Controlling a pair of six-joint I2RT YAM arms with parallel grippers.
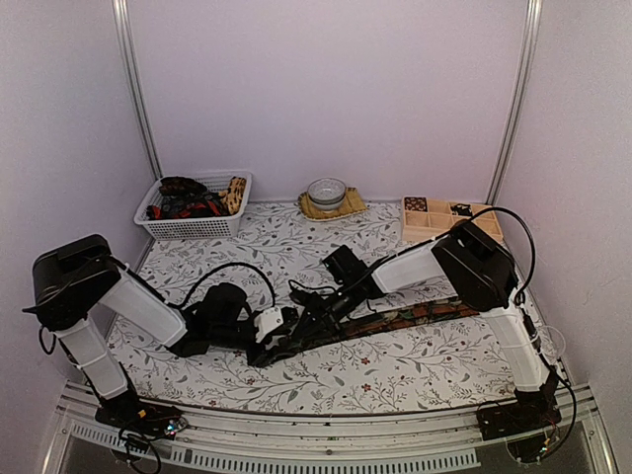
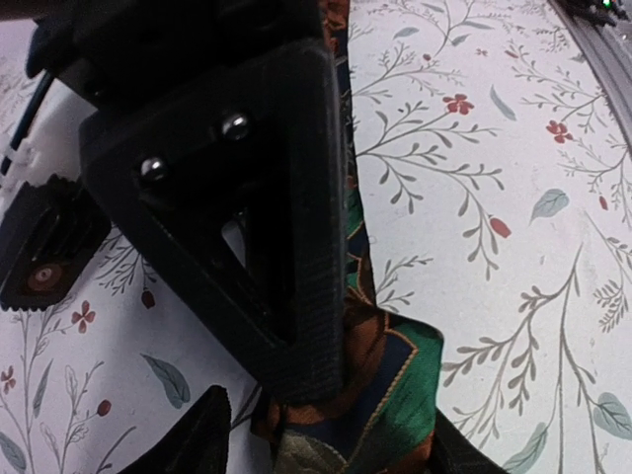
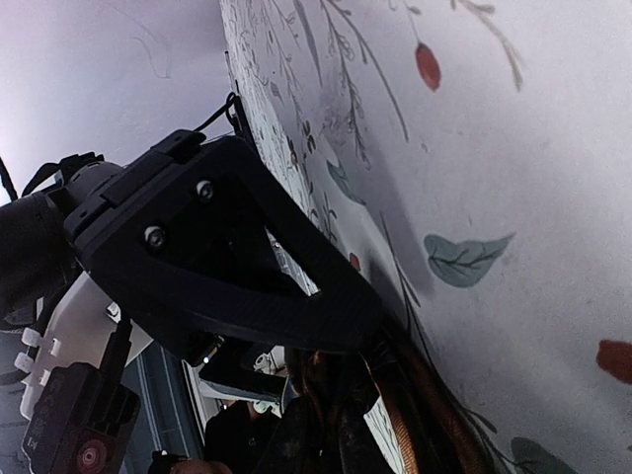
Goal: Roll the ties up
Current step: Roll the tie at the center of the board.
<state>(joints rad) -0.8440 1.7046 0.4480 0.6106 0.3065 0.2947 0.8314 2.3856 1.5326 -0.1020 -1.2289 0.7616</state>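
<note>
The left gripper (image 1: 286, 331) and right gripper (image 1: 318, 308) meet just on the 7 o'clock side of centre in the overhead view, both on the near end of one tie (image 1: 420, 317). The tie lies flat on the floral cloth (image 1: 395, 370) and runs out toward 3 o'clock. Other ties (image 1: 186, 203) sit heaped in a basket (image 1: 197, 227) at 10 o'clock, and a compartment tray (image 1: 434, 233) stands at 3 o'clock. From this height neither gripper's jaws can be read. In the left wrist view, one broad finger (image 2: 286, 247) lies along the tie's edge. A second dark finger shows at 7 o'clock with bare cloth between the two, so the jaws stand partly apart. A green, brown and navy fold of the tie bunches just past the fingertip at 6 o'clock. Whether the fold lies inside the jaws cannot be told. In the right wrist view the jaws are closed. Brown-banded tie fabric gathers right at the tips at 6 o'clock, so the right gripper appears to pinch the tie. The step in hand looks like starting the roll at this end. The next move likely calls for the left gripper to clamp the fold and turn it over, while the right keeps the fabric taut and in line. A slack hold could let the first turn skew.
</note>
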